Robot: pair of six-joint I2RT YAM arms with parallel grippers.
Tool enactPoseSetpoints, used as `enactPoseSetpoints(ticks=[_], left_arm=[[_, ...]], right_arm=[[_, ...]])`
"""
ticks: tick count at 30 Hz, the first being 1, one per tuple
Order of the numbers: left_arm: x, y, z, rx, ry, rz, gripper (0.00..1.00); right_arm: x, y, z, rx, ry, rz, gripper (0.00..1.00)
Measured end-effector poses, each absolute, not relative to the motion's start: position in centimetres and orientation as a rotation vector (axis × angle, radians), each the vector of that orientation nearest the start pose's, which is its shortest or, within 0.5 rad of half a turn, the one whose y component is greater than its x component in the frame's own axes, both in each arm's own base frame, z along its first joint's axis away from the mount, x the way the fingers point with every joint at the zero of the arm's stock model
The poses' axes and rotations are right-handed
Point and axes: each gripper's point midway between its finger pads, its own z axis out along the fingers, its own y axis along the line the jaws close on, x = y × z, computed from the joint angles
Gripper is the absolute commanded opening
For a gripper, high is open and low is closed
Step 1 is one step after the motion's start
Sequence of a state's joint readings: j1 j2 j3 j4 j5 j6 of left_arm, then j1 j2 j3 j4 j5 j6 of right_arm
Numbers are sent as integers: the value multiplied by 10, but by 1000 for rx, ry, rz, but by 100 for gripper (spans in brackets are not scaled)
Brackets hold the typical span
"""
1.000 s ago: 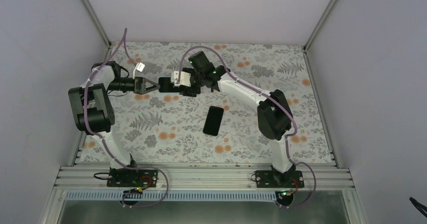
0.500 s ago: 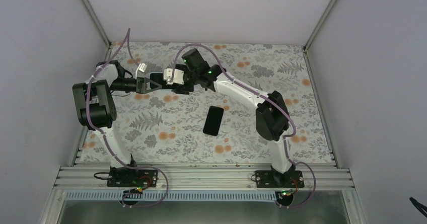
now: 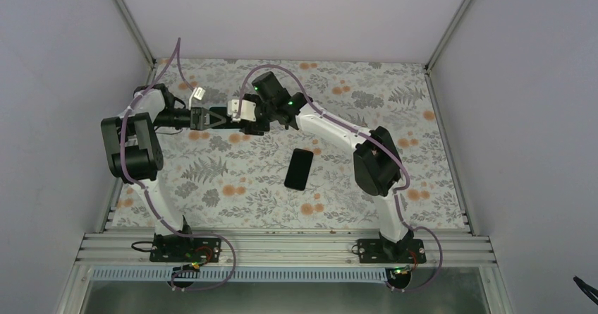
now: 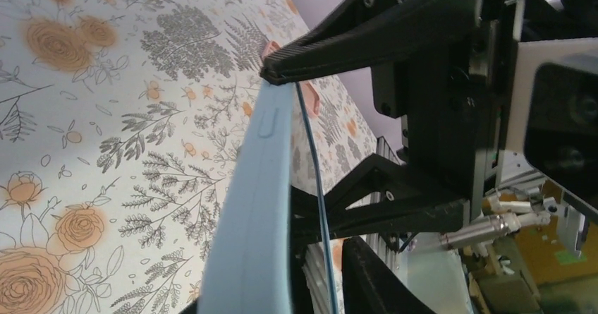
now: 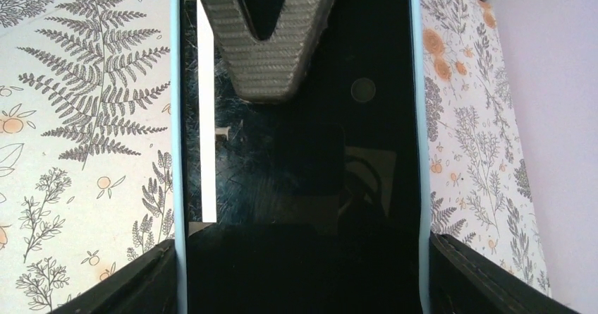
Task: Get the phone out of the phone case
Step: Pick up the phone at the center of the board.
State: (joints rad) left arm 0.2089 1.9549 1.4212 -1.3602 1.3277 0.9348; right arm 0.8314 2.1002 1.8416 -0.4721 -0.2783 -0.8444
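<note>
Right pincer (image 3: 243, 113) clamps the phone case (image 5: 296, 187) — pale-blue rim, black within.

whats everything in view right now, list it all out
phone case: one, light blue rim with a dark inside, held between both grippers
phone: one, black, lying flat mid-table, apart from the case
table mat: one, white with grey ferns and orange flowers, covering the table
enclosure walls: pale lilac-grey, on three sides
rail: one, silver, at the near edge, carrying both arm bases
left gripper: one, black, jaws closed on the case's end
right gripper: one, black, jaws clamped across the case's width
</note>
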Motion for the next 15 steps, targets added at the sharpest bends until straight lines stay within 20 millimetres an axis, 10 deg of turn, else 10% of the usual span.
enactPoseSetpoints(ticks=[4,10,15], left_arm=[[350,-96,177,460,2129,-1632,3],[348,-95,179,428,2149,-1644,2],[341,-102,186,585,2131,-1546,2]], right_arm=[[358,465,178,-1804,1397,297,63],[355,467,180,-1816,1382,287,95],[340,463,188,-1872,1383,400,100]])
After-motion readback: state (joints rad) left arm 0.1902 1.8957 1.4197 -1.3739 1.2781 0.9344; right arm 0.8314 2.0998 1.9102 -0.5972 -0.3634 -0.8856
